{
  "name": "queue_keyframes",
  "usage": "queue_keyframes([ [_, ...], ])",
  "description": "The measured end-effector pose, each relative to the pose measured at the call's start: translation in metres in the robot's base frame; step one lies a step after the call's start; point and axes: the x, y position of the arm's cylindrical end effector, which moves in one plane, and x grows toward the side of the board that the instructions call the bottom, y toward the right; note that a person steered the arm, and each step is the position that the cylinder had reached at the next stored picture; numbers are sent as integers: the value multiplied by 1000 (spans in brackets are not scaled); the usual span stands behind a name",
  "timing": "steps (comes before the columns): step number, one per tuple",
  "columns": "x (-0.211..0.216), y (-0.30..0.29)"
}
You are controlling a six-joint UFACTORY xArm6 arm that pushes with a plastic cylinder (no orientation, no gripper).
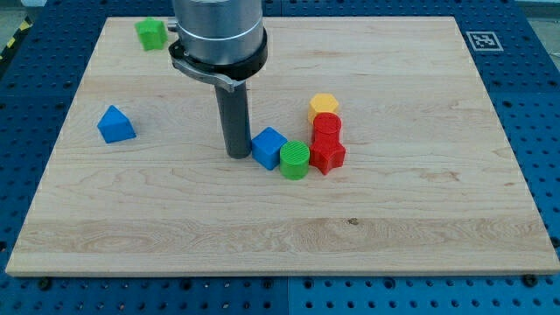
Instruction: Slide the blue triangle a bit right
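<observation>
On a pale wooden board (289, 227) over blue perforated bench (534, 105), marker tag (481, 40) at the top right. No jaws: just my tip (237, 155), touching blue cube (269, 147). Blue triangle (115, 124) well apart at left. Green block (150, 33) partly hidden; arm's upper part cut off.

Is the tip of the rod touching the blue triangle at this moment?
Apart. The camera view shows my tip beside the blue cube near the board's middle, while the blue triangle sits far toward the view's left, with bare wood between them.
</observation>
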Motion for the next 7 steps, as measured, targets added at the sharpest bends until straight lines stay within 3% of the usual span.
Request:
queue_keyframes([
  [3,14,-189],
  [4,14,-222],
  [7,-13,-246],
])
